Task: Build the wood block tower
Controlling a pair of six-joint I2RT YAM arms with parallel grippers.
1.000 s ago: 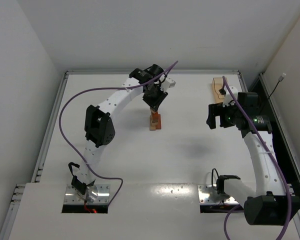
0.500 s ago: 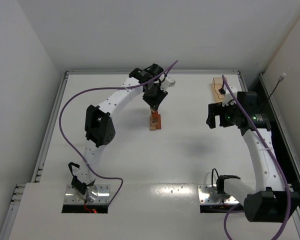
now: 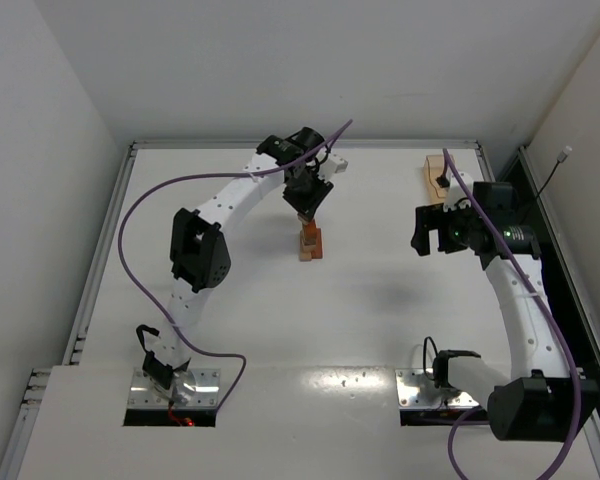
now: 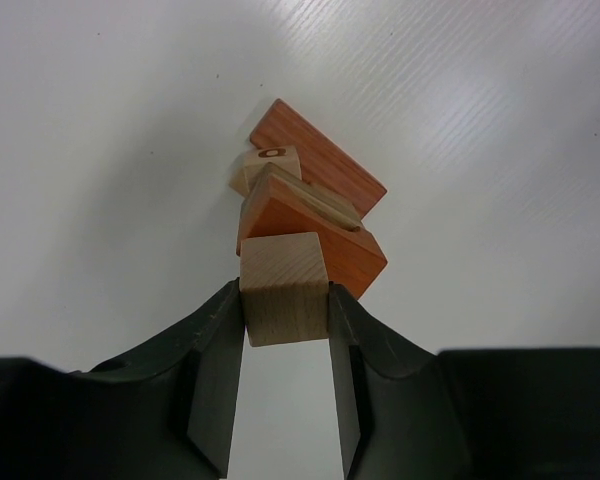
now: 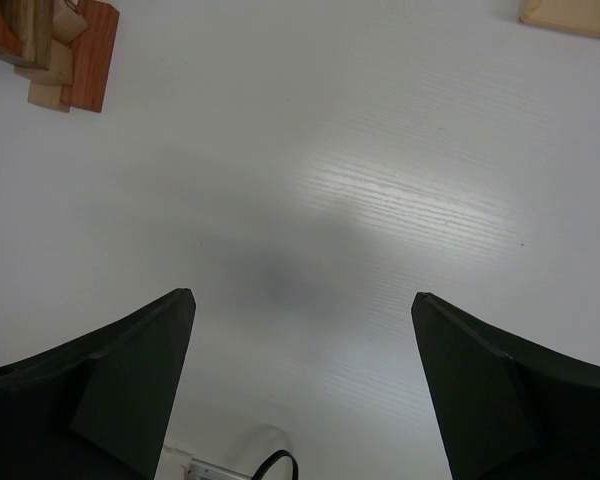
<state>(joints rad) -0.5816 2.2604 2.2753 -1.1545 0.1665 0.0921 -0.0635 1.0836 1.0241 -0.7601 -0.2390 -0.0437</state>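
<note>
Little has shifted: your right arm has crept slightly left, and the right gripper [image 5: 302, 297] gapes empty at right of frame. The tower [image 3: 310, 243] stands at centre, long axis vertical and easily toppled. The left gripper [image 3: 306, 212] pinches a light, stiff tan cube [image 4: 284, 288] by its side faces, seemingly just above the top

My top cam looks down from above and behind. Both wrist cams share the tan-and-reddish wooden block stack [image 4: 315, 235], left far closer.
</note>
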